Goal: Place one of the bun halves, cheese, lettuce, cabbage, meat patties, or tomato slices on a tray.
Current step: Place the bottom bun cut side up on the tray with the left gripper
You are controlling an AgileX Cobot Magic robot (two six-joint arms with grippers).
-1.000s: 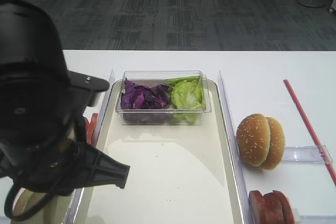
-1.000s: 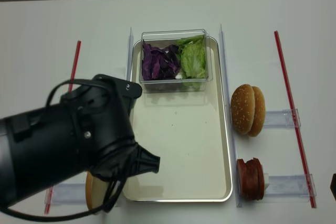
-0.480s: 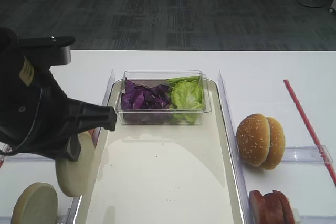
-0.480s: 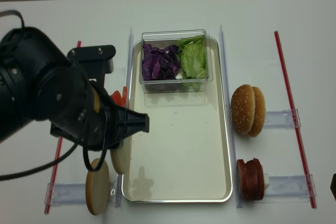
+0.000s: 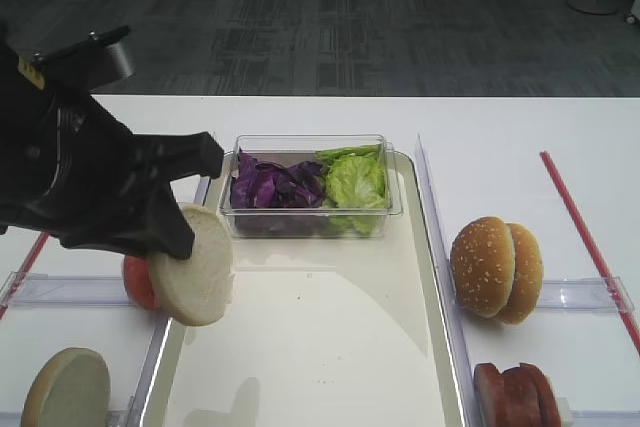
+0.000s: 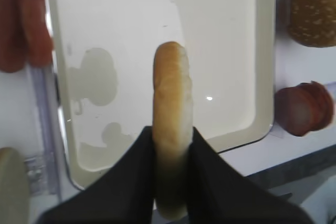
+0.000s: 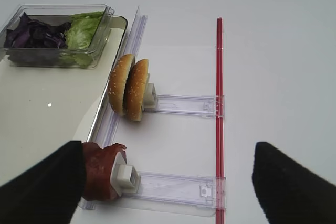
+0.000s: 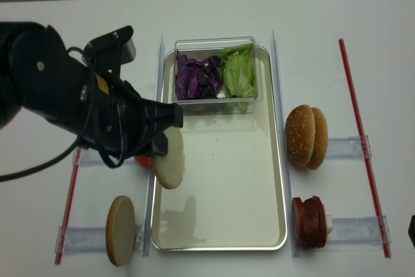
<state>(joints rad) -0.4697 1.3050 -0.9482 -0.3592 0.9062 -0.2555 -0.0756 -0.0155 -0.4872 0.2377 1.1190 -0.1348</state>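
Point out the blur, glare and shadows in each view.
Left wrist view: soft throughout, the held bun half and tray smeared, with a glare dot. First exterior high view: sharp, the arm's shadow falls on the glossy tray. Realsense view: crisp, a faint shadow below the bun half. Right wrist view: the near dark fingers are blurred.

Count, as visible:
- Bun halves, flat-faced: two. One [image 8: 170, 157] up over the tray edge, one [image 8: 120, 229] on its rack at lower left.
- Sesame buns [image 8: 307, 135]: two, standing side by side.
- Meat patties [image 8: 310, 221]: two or three, packed together; cannot separate them.
- Tomato slices [image 5: 140, 282]: mostly hidden, number unclear.
- Tray [image 8: 221, 204]: one.
- Clear box [image 8: 214, 74]: one, with one heap of cabbage [image 8: 196, 76], one of lettuce [image 8: 239, 72].
- Red strips [image 8: 361, 138]: two.
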